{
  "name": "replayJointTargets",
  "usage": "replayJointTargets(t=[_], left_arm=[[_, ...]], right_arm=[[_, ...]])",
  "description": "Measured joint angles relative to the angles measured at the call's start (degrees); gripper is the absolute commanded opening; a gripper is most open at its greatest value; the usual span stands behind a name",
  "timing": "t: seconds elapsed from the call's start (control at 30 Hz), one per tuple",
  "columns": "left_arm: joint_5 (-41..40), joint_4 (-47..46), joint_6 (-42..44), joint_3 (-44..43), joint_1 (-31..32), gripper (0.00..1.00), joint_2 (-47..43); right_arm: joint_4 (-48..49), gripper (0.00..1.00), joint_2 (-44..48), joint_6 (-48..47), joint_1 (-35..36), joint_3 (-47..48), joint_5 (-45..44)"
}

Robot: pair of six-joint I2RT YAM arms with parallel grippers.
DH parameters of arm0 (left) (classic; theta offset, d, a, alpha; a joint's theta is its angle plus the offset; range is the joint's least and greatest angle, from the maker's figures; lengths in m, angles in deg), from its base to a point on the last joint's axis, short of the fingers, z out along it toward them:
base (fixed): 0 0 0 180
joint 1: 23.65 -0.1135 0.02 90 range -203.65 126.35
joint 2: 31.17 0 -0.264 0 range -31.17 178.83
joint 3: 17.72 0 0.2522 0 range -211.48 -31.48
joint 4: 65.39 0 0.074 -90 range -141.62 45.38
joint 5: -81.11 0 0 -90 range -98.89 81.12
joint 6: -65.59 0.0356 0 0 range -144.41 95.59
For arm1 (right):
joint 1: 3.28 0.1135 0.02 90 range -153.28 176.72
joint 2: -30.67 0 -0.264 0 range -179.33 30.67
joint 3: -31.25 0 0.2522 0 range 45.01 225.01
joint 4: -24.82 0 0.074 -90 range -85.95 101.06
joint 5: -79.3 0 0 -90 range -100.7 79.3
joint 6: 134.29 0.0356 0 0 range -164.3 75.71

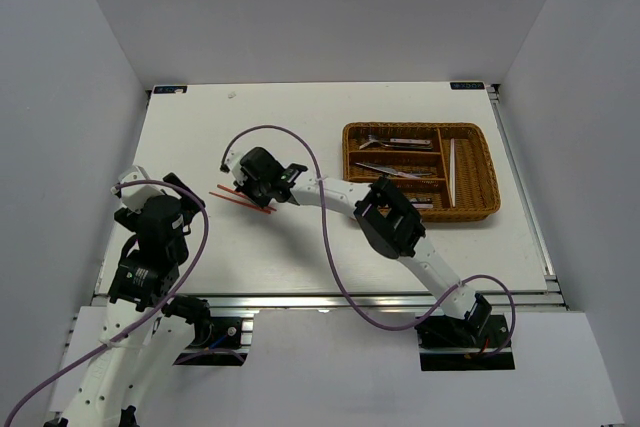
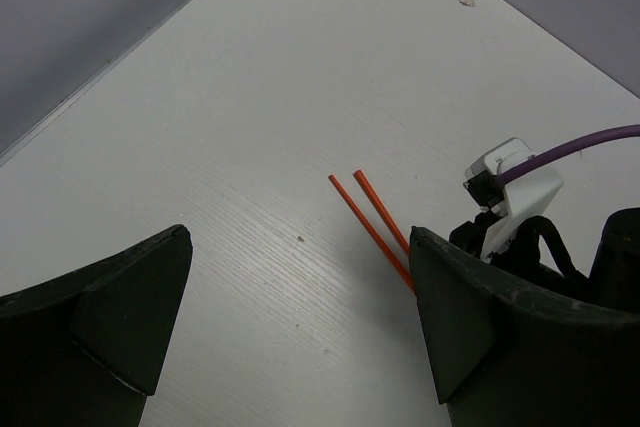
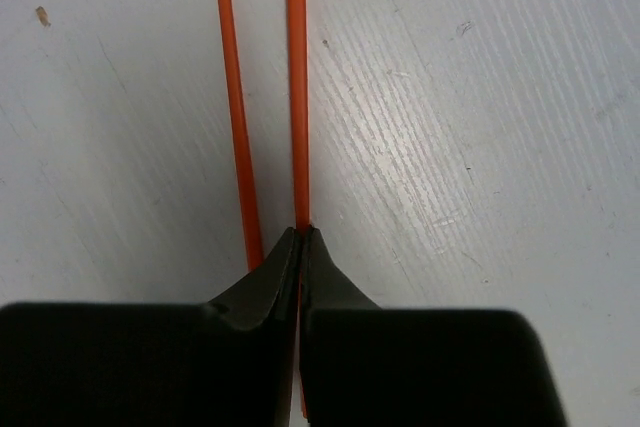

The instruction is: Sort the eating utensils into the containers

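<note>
A: We've got the orange-red chopsticks (image 3: 297, 97). Plain, no pattern, right?
B: Yep, solid colour thru-out. Table (image 2: 300, 77) under them we read as white w/ faint grey grain lines & a few dark specks.
A: Right gripper (image 3: 300, 237) we call matt black, thin orange sliver in its seam. Left gripper (image 2: 300, 237) same black.
B: Agreed. Tray (image 1: 418, 127) is mid-brown, woven wicker pattern. In it we see a white stick (image 1: 452, 169) & silver utensils (image 1: 395, 142). Handles look dark or pinkish, too small for us to be sure.
A: Arms (image 1: 335, 192) white w/ black joints, cable (image 2: 590, 144) purple.
B: Walls (image 1: 90, 27) pale grey, we'd say.
</note>
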Motion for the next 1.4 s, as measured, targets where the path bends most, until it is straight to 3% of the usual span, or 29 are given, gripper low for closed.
replayJointTargets(t=[0.37,0.73,0.87,1.1,1.23,1.4], left_arm=[[0.0,0.0,0.0,0.0,0.0,0.98,0.0],[0.1,0.0,0.0,0.0,0.0,0.98,-0.4],[0.2,0.0,0.0,0.0,0.0,0.98,-0.9],[1.3,-0.1,0.2,0.0,0.0,0.98,-2.6],[2.1,-0.4,0.5,0.0,0.0,0.98,-2.8],[3.2,-0.5,0.7,0.0,0.0,0.98,-2.8]], right_arm=[[1.9,0.0,7.1,2.6,-0.5,-10.2,-5.6],[4.6,0.0,30.6,8.6,-5.4,-26.6,-14.1],[4.8,0.0,42.2,13.5,-14.4,-39.3,-18.5],[5.3,0.0,58.1,13.3,-41.7,-56.5,-23.6],[7.8,0.0,59.9,11.3,-51.0,-59.7,-25.3],[10.6,0.0,55.6,9.8,-55.9,-59.9,-26.1]])
